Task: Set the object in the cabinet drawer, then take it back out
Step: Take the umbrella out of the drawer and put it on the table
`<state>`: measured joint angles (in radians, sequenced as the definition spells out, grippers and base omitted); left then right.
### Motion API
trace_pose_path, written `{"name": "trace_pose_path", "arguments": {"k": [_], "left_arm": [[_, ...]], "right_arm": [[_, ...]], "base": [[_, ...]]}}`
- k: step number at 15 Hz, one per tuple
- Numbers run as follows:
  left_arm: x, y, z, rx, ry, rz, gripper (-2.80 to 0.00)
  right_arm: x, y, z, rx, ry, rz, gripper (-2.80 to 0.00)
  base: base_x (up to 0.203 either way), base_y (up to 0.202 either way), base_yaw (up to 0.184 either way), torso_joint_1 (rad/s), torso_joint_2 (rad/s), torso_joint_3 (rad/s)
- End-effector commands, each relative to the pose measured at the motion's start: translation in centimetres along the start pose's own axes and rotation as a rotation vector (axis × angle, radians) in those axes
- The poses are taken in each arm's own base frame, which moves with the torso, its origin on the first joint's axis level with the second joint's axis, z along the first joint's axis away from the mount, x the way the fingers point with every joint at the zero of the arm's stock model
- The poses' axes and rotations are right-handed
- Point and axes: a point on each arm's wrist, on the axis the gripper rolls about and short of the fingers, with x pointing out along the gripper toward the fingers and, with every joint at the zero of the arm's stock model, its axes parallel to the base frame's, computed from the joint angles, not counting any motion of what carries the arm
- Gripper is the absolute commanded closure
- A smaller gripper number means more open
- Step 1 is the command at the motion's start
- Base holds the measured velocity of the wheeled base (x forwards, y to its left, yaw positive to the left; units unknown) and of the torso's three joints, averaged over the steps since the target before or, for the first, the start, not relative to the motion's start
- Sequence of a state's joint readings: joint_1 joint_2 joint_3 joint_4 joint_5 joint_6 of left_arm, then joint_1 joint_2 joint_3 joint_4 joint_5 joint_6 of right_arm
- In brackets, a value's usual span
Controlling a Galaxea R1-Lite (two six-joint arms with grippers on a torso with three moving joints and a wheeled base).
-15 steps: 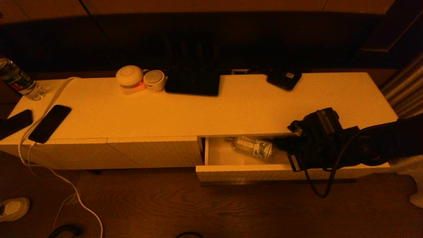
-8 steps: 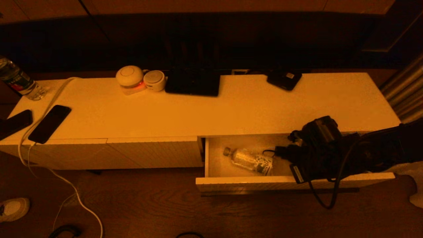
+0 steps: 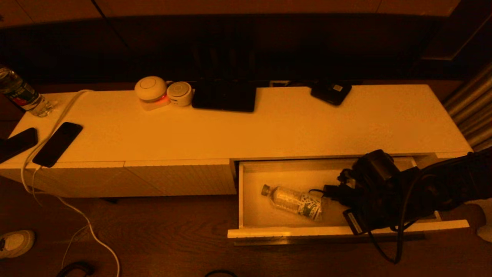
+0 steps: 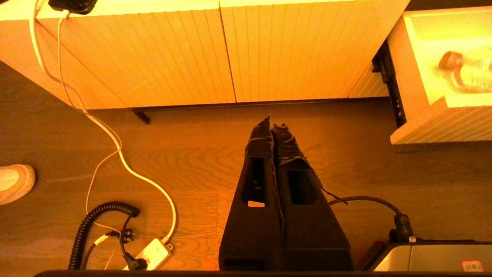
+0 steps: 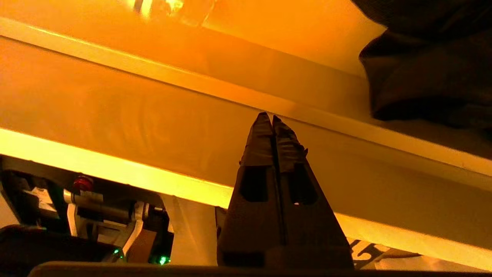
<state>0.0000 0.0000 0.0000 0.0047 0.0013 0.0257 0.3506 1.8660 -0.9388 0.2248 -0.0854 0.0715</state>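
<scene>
The cabinet drawer (image 3: 292, 232) stands pulled far out at the right of the white cabinet. A clear plastic bottle (image 3: 294, 199) lies on its side on the drawer floor, cap pointing left. It also shows in the left wrist view, where the bottle (image 4: 467, 73) lies inside the drawer (image 4: 442, 123). My right arm (image 3: 378, 188) reaches into the drawer's right half, just right of the bottle. The right gripper (image 5: 272, 117) is shut, with nothing between its fingers, and its tips lie against the inner face of the drawer front (image 5: 153, 115). My left gripper (image 4: 273, 125) hangs shut over the wooden floor, left of the drawer.
On the cabinet top lie two dark phones (image 3: 57, 143), a white cable (image 3: 50, 130), two round white devices (image 3: 151, 90), a black tablet (image 3: 224, 96), a small black box (image 3: 330, 91) and another water bottle (image 3: 23, 96). Closed ribbed panels (image 3: 180, 179) stand left of the drawer. Cables and a shoe (image 3: 15, 242) lie on the floor.
The drawer has slid out towards me, and my right arm has drawn back with it. The bottle, half hidden under the cabinet top before, now shows in full.
</scene>
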Motion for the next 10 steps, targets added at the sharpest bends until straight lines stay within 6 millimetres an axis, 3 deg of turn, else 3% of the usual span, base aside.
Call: {"name": "trace_pose_path", "arguments": {"k": [1,7,10], "left_arm": [[0.0,0.0,0.0,0.0,0.0,0.0,0.0],[0.0,0.0,0.0,0.0,0.0,0.0,0.0],[0.0,0.0,0.0,0.0,0.0,0.0,0.0]], "right_arm": [[0.0,0.0,-0.7,0.001,0.024,0.009,0.0],[-0.2,0.0,0.1,0.008,-0.027,0.011,0.0],[-1.5,-0.2,1.3,0.022,-0.156,0.009,0.0]], "base": [[0.0,0.0,0.0,0.0,0.0,0.0],[0.0,0.0,0.0,0.0,0.0,0.0],[0.0,0.0,0.0,0.0,0.0,0.0]]}}
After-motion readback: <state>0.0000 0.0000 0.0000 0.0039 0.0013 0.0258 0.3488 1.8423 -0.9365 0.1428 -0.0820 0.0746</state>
